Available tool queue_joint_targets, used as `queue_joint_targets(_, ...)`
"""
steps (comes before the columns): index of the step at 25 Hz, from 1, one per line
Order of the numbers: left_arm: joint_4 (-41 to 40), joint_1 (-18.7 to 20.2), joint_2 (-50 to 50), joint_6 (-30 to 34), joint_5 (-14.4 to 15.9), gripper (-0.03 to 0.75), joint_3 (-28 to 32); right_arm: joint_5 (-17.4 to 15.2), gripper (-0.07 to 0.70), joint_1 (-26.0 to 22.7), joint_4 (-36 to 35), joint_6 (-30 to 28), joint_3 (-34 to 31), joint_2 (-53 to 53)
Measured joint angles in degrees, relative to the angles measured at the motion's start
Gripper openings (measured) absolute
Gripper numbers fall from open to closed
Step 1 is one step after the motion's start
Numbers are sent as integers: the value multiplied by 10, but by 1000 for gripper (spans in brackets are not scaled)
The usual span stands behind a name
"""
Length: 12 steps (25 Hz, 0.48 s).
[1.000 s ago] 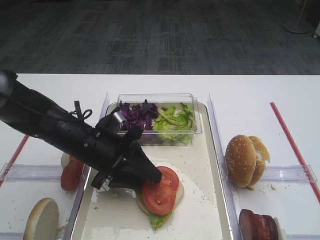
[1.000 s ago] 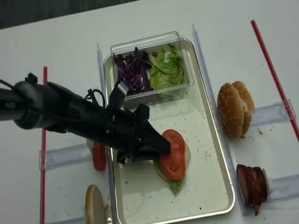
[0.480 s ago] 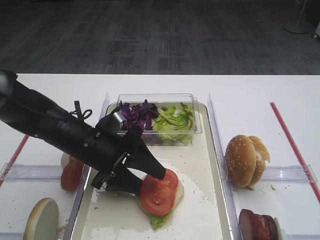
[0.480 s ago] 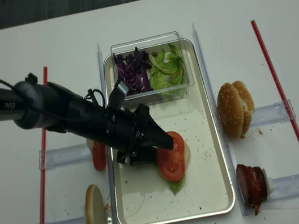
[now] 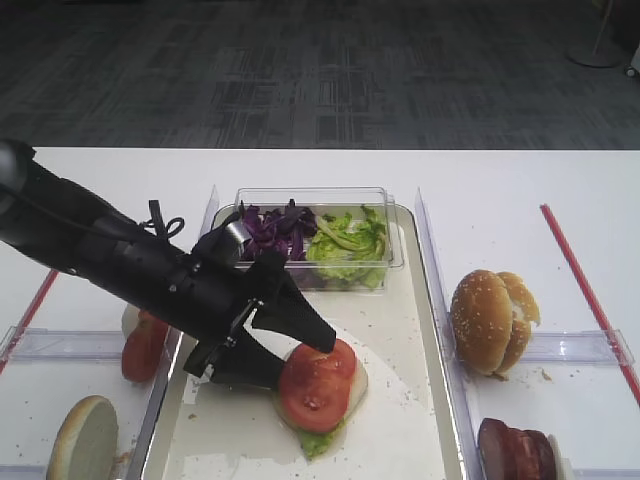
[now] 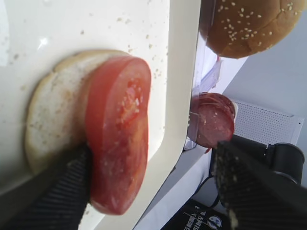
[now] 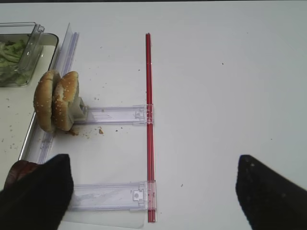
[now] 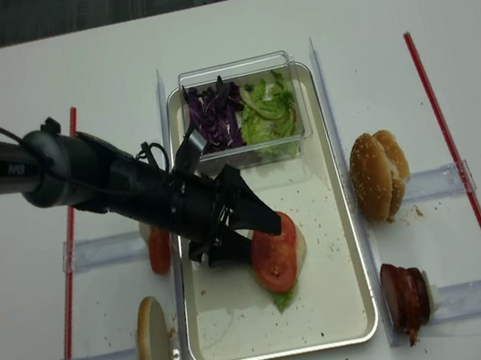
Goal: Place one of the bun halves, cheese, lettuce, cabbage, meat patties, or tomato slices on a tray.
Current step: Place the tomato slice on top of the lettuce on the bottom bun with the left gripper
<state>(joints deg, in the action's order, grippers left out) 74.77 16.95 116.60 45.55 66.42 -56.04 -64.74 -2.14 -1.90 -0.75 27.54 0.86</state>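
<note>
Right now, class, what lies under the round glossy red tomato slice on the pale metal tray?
Under the tomato slice lies a pale flat round bun half, with crinkly green lettuce poking out below on the tray. Anything else beneath is covered.
</note>
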Motion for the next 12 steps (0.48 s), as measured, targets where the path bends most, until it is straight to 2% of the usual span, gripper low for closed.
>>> queue_joint_targets(8, 1, 0, -25, -11, 0, 483, -3, 0, 697, 0, 0, 0, 0, 0)
queue_joint_targets(12, -49, 0, -35, -52, 1, 483, -29, 0, 697, 0, 0, 0, 0, 0)
